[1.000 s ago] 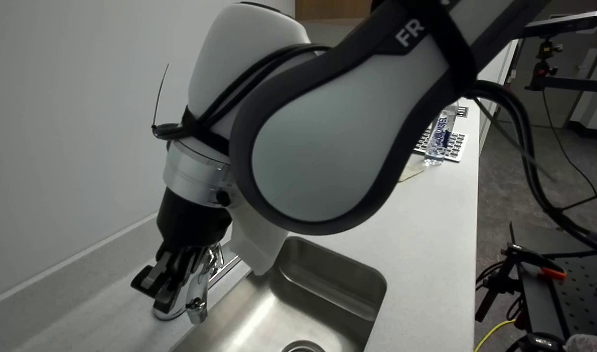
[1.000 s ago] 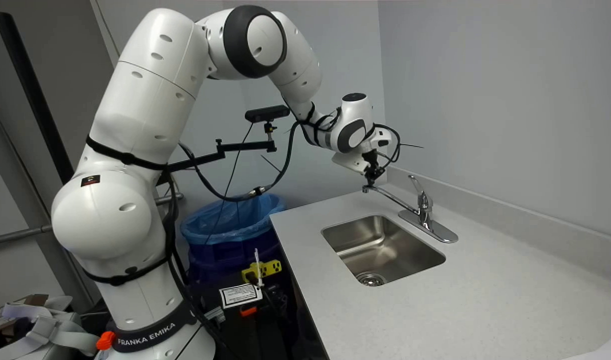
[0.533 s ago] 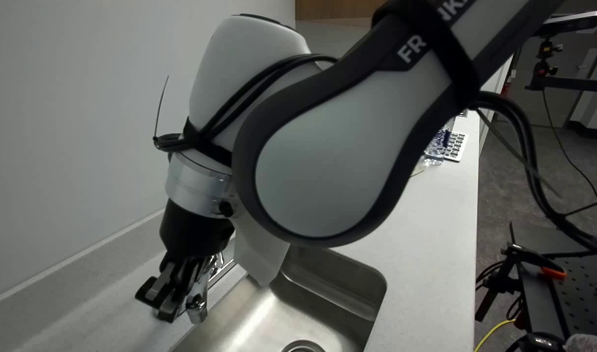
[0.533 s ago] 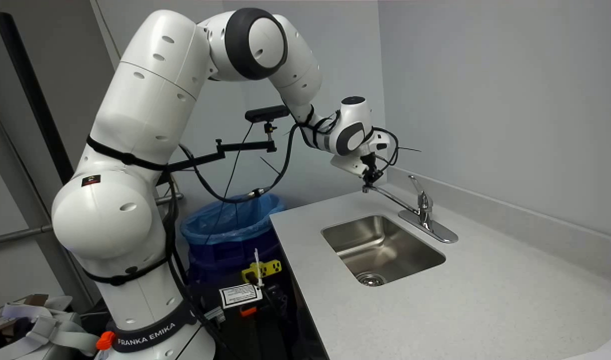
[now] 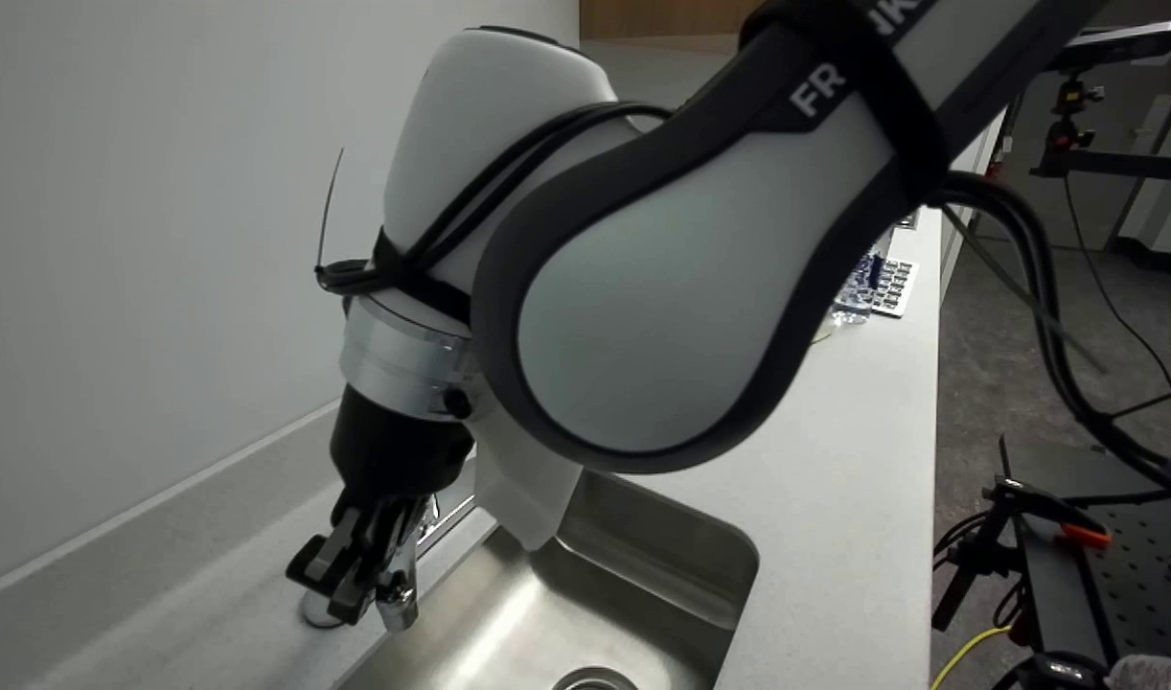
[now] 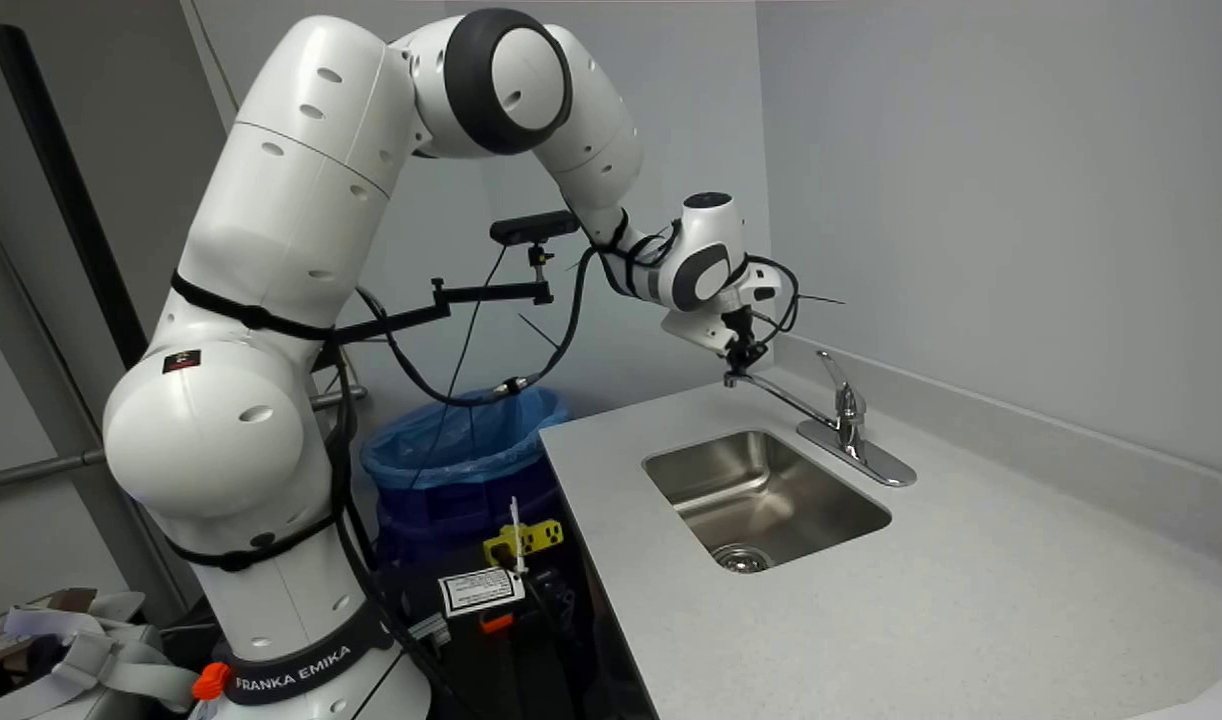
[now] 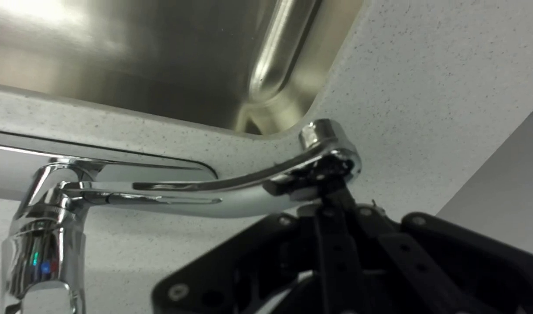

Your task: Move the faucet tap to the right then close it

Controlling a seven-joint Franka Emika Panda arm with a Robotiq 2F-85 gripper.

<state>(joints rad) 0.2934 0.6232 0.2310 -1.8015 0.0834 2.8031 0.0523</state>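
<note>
The faucet tap (image 6: 851, 430) is shiny silver metal on a long flat base behind the sink. Its lever handle (image 6: 831, 370) tilts upward in an exterior view. The spout points away from the basin's middle. Its end (image 7: 323, 135) is over the counter at the basin's corner in the wrist view, and also shows in an exterior view (image 5: 396, 599). My gripper (image 7: 321, 185) looks shut, with its dark fingertips against the side of the spout near its end. The gripper also shows in both exterior views (image 5: 334, 580) (image 6: 743, 362). The exact contact is partly hidden.
The steel sink basin (image 6: 691, 470) is set in the grey counter (image 6: 971, 580). A wall (image 6: 971, 200) rises behind the faucet. A water bottle (image 5: 854, 297) and a keyboard (image 5: 894, 287) lie farther along the counter. A blue-lined bin (image 6: 466, 435) stands beyond the counter's end.
My gripper has come down a little, then shifted slightly toward the sink. The spout's end has shifted slightly the same way.
</note>
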